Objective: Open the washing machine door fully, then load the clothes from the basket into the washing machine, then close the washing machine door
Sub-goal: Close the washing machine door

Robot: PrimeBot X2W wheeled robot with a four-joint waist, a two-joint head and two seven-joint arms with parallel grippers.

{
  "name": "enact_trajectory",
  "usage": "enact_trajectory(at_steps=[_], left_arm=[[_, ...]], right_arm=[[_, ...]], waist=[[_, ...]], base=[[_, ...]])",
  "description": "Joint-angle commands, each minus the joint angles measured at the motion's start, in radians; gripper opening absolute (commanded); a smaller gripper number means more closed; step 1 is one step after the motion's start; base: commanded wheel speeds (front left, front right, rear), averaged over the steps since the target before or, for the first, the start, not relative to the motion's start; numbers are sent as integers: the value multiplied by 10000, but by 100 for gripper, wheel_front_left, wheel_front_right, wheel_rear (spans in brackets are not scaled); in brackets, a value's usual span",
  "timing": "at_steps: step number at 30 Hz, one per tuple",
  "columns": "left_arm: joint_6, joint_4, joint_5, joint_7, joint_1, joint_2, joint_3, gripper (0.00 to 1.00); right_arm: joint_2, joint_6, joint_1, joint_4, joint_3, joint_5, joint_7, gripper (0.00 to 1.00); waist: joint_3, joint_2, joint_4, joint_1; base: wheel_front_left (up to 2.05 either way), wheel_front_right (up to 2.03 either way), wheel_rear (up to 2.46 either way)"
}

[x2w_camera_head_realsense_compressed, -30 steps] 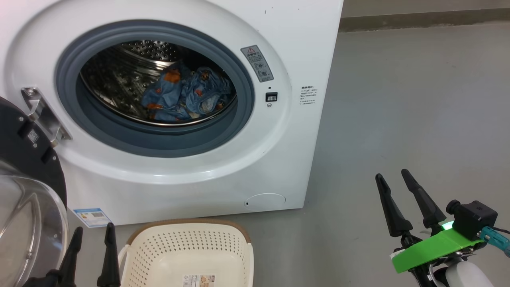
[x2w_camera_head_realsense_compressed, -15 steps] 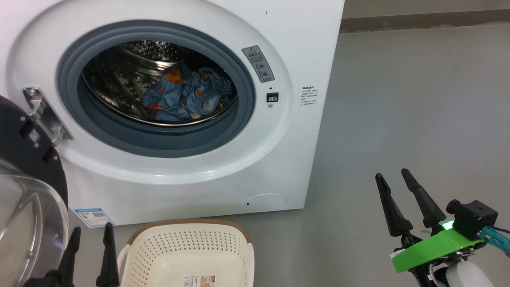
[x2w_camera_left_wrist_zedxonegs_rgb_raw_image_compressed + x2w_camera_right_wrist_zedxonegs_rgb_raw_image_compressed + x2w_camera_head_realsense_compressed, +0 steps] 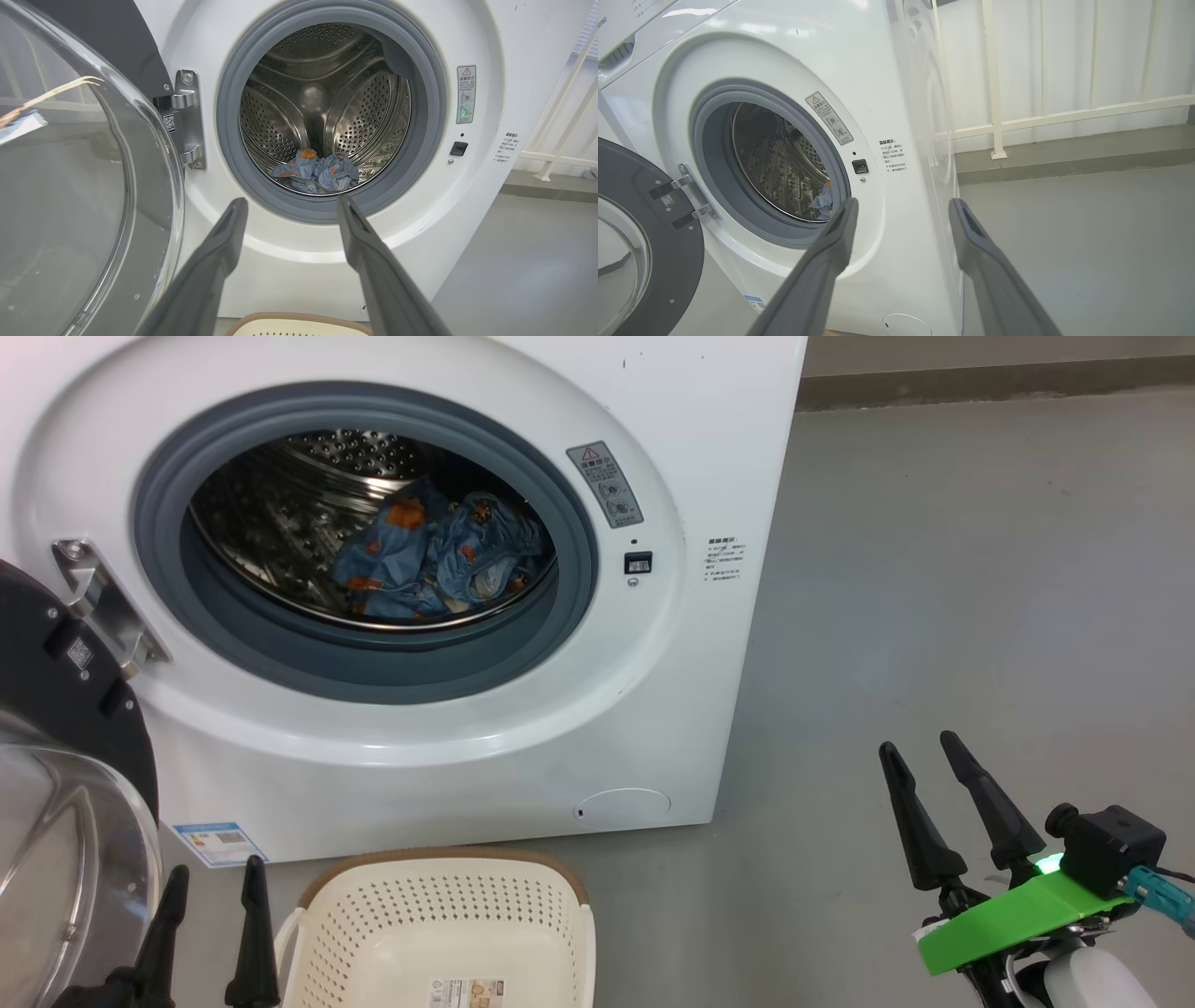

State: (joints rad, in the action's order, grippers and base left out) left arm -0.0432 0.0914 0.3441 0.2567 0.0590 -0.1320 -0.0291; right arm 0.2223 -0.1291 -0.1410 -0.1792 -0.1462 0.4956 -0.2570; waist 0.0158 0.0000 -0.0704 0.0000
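One blue label (image 3: pixel 215 845) — low on washing machine (image 3: pixel 709 448)

Clear ahead, crowded at the left side

Straight ahead of the left gripper (image 3: pixel 216 873) the washing machine (image 3: pixel 709 448) opening is unblocked, with the clothes (image 3: pixel 429 560) lying low in the drum (image 3: pixel 271 513). The washing machine door (image 3: pixel 65 709) bulges just to that gripper's left; the basket (image 3: pixel 420 915) sits just to its right. Bare floor (image 3: pixel 980 616) lies ahead of and beside the right gripper (image 3: pixel 919 745).
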Motion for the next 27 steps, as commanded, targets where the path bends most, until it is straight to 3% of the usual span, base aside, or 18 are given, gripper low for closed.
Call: enact_trajectory(at_steps=[1, 27], left_arm=[[-94, -188, -95, 51, -378, -144, 407, 100], [-240, -231, -237, 51, -372, 3, 627, 100]], right_arm=[[111, -16, -3, 223, -192, -47, -48, 100], [103, -16, 9, 247, -200, -44, -48, 100]], waist=[[-3, 0, 3, 0], [37, 0, -28, 0]], base=[[0, 0, 0], [0, 0, 0]])
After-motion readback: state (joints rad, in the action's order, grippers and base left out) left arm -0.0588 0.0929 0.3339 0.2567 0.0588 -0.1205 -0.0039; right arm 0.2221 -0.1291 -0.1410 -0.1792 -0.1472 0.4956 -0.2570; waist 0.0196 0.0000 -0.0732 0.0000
